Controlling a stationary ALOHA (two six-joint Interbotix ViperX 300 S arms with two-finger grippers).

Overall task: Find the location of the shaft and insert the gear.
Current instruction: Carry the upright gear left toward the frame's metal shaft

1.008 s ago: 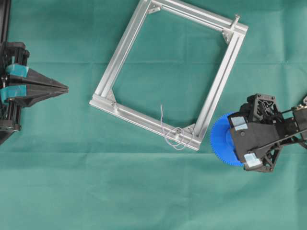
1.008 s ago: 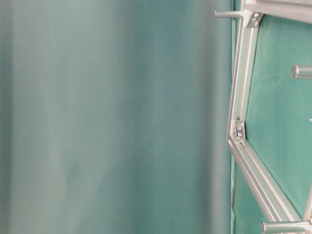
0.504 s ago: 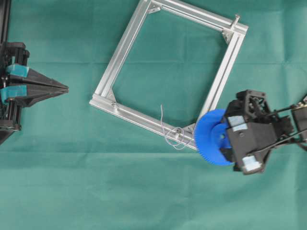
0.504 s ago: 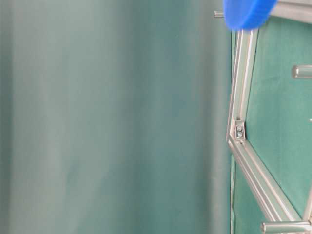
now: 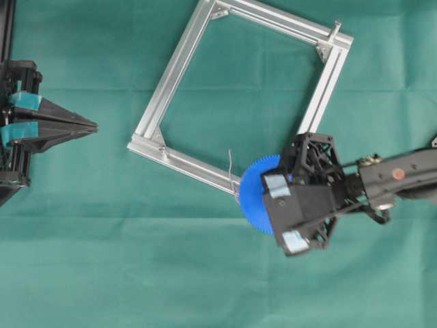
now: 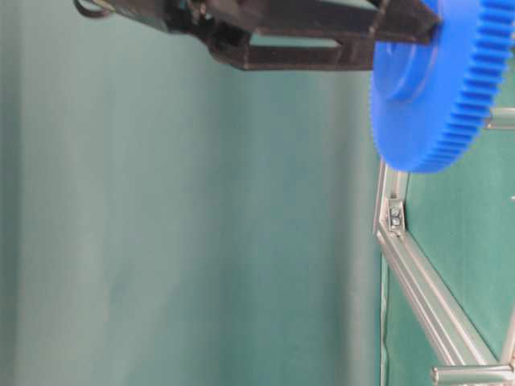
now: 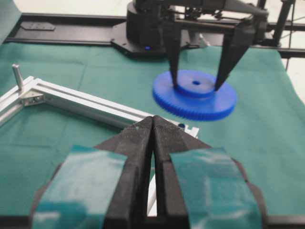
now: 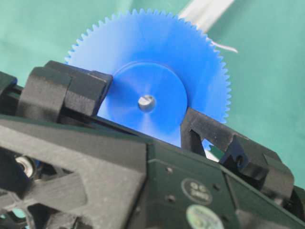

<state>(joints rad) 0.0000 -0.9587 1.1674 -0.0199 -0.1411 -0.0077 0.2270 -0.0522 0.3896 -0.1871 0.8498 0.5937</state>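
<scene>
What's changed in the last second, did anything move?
The right gripper, clamped on the gear by its hub, carried it leftward over the aluminium frame's near corner. The left gripper stayed parked and shut; the frame didn't shift.

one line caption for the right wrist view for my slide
Right gripper holds the blue gear by its raised hub, with metal showing through the centre hole.

Gear hides frame near corner; shaft there unseen.
</scene>
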